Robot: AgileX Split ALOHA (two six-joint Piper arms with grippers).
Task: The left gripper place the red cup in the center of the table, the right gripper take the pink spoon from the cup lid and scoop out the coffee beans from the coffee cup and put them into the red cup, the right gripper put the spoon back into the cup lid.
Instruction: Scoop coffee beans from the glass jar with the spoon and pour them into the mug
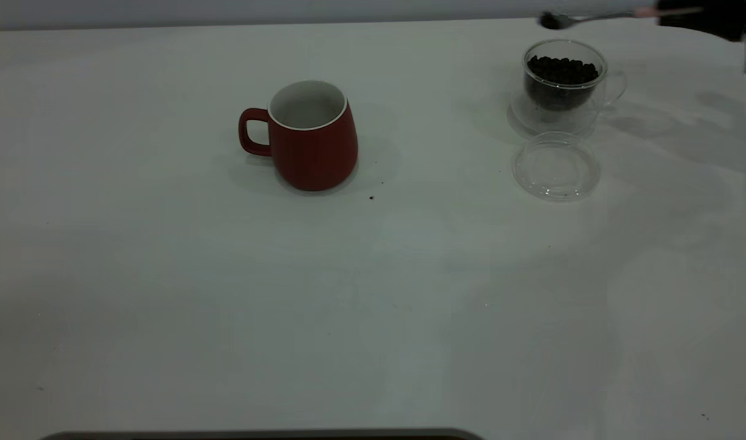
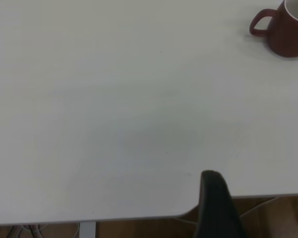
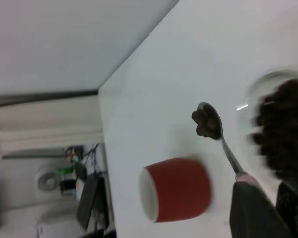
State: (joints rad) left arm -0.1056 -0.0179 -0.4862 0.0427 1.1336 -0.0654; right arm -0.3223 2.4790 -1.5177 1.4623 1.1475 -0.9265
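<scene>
While the right gripper [image 3: 260, 198] pinched the pink spoon [image 1: 599, 17] by its handle, the loaded bowl hung above the coffee cup [image 1: 564, 85]. One red cup [image 1: 305, 134] stood near the middle of the table [image 1: 226, 305], well apart from one empty cup lid [image 1: 556, 166] just beside the glass. The coffee beans [image 3: 205, 123] were judged light and loose, likely to roll off unless the stiff spoon stayed level. The left gripper [image 2: 216, 208] waited at the table edge, its jaws open
</scene>
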